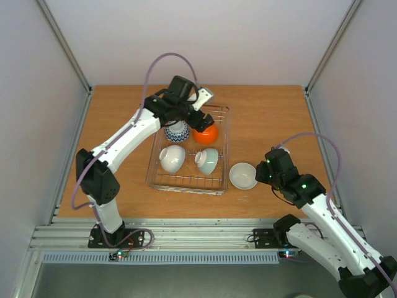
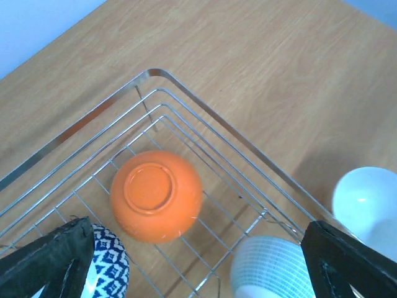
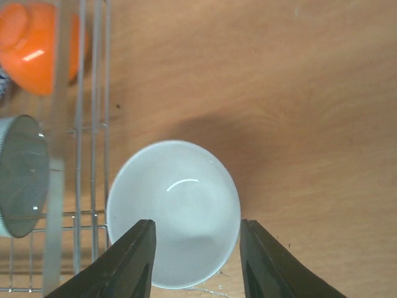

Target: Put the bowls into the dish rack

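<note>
The silver wire dish rack (image 1: 186,189) holds a blue-patterned bowl (image 1: 177,131), an orange bowl (image 1: 205,134) lying upside down, a white bowl (image 1: 172,158) and a pale green bowl (image 1: 208,161). Another white bowl (image 1: 243,176) stands upright on the table just right of the rack. My left gripper (image 1: 205,119) hovers open and empty above the orange bowl (image 2: 156,194). My right gripper (image 1: 261,174) is open, its fingers (image 3: 133,261) either side of the near part of the white bowl (image 3: 173,205), well above it.
The rack's corner rim (image 2: 205,112) shows in the left wrist view, with the patterned bowl (image 2: 108,267), the green ribbed bowl (image 2: 270,267) and the white bowl (image 2: 367,202) outside it. Rack wires (image 3: 93,124) lie left of the white bowl. Grey walls enclose the wooden table (image 1: 273,118).
</note>
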